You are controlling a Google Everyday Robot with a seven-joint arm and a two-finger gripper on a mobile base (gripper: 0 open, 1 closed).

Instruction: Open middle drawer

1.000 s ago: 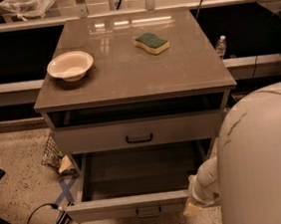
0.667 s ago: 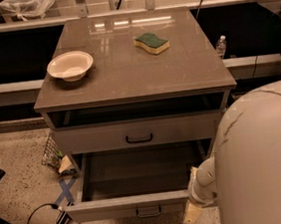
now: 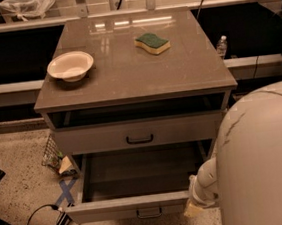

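The middle drawer (image 3: 126, 206) is pulled far out of the grey cabinet. Its low flat front faces me, with a small black bar handle (image 3: 149, 213) at centre, and its dark inside (image 3: 142, 172) looks empty. Above it, the taller-fronted top drawer (image 3: 138, 132) with a wider black handle (image 3: 140, 139) sits slightly out, with a dark gap over it. The lowest drawer is hidden under the open one. My gripper (image 3: 195, 207) is at the right end of the middle drawer's front, at the tip of my white arm (image 3: 259, 162).
On the cabinet top (image 3: 126, 71) stand a white bowl (image 3: 71, 66) at the left and a green and yellow sponge (image 3: 152, 43) at the back. Litter (image 3: 58, 158), blue tape (image 3: 65, 193) and a black cable (image 3: 44, 222) lie on the floor at the left. A water bottle (image 3: 221, 47) stands at the right.
The end of my arm has stayed almost in place beside the drawer's right end. The middle drawer stays pulled out as before.
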